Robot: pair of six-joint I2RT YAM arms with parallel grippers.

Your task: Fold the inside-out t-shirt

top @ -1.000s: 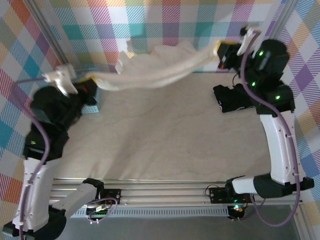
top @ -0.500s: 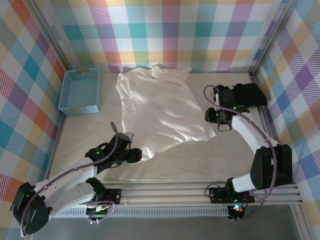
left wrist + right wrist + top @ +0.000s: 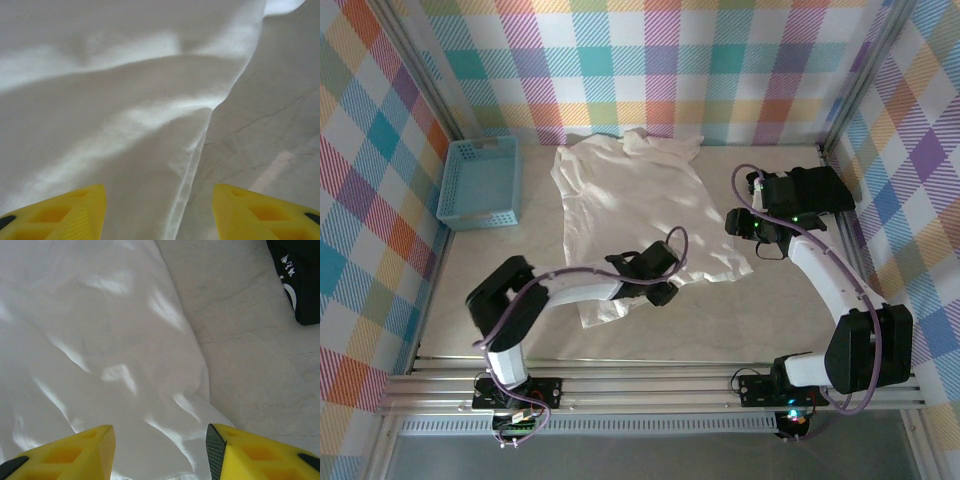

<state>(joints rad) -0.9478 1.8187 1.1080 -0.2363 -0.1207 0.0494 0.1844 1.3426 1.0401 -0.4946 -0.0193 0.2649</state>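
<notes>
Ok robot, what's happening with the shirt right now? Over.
Left gripper open, right gripper open, nothing held. White t-shirt spread out, not yet folded. Black garment and blue basket sit apart from it.

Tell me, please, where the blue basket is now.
In the top external view the blue basket sits at the far left, by the checkered wall, with the white t-shirt lying just right of it.

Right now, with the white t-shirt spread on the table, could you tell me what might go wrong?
1. The white cotton t-shirt is bunched at its far end by the wall, so a fold may come out uneven.
2. The left jaws stand open over its near edge; they might pinch only one layer.
3. The black folded garment lies close to the right arm and could get dragged.
</notes>
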